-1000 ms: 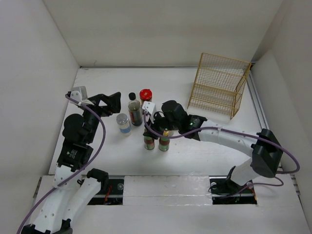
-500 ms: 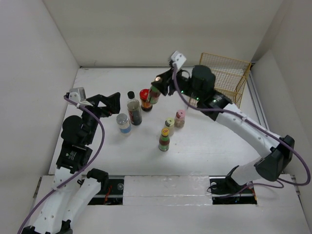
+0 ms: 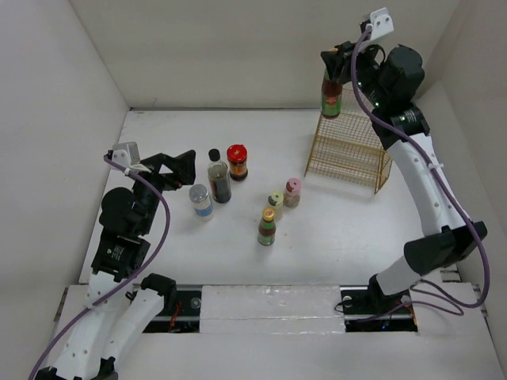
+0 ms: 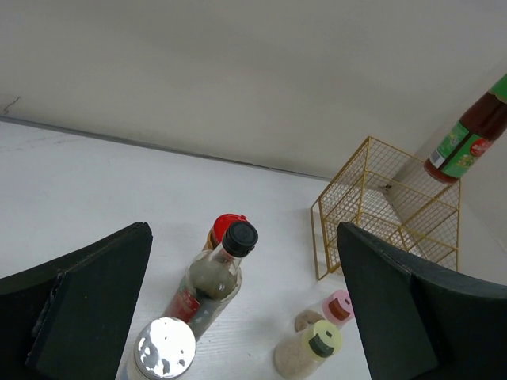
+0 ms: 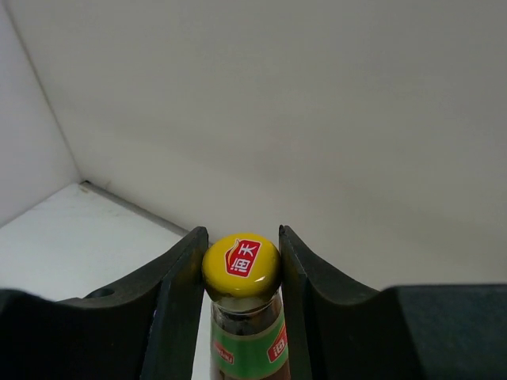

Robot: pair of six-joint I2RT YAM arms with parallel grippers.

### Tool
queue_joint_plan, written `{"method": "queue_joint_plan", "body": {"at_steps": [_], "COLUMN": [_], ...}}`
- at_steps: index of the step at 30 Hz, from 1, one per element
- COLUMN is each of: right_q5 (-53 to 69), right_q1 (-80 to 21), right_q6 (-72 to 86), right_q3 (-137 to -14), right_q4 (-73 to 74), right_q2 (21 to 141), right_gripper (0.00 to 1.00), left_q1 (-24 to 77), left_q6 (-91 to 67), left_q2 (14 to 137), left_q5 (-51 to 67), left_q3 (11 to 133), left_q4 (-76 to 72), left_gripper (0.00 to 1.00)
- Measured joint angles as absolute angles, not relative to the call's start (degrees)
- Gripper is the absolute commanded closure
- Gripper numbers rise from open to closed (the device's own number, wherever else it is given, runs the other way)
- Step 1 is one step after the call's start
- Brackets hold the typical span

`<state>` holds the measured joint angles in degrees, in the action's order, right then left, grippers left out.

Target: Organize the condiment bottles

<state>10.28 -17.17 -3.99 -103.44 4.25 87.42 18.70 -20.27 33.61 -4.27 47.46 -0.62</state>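
Your right tool is clamped on the yellow cap of a green-labelled bottle. It holds the bottle upright in the air, over the far left corner of the gold wire basket and apart from the wires.

This looks like the carry-and-place step. The other six bottles stand on the worktop:
- **By your left tool**, whose fingers are wide apart and hold nothing: the tall dark bottle, red-lidded jar and silver-lidded jar.
- **Nearer the middle:** the pink shaker, yellow shaker and second green-labelled bottle.

Next, I'd judge, bring the bottle straight down into the basket, keeping it vertical so the base lands flat. Part the fingers only once it stands — a tilted release on wire could tip it.
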Motion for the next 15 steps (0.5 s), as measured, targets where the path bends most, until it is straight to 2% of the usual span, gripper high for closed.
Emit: {"method": "queue_joint_plan", "body": {"at_steps": [6,15], "right_q5": [10.9,10.41], "right_q1": [-9.93,-4.84], "right_q6": [-3.64,-3.51], "right_q3": [-111.35,-115.11], "right_q4": [6.02,8.93], "right_q2": [96.47,106.96], "right_gripper": [0.96,0.97], "left_q1": [18.7,18.7], "left_q6": [-20.27,-20.27], "left_q2": [33.63,34.37], "left_q5": [-4.03,-3.99], "left_q3": [47.46,47.46], "left_q4": [-0.62,-0.62], "left_gripper": [0.0,0.0]}}
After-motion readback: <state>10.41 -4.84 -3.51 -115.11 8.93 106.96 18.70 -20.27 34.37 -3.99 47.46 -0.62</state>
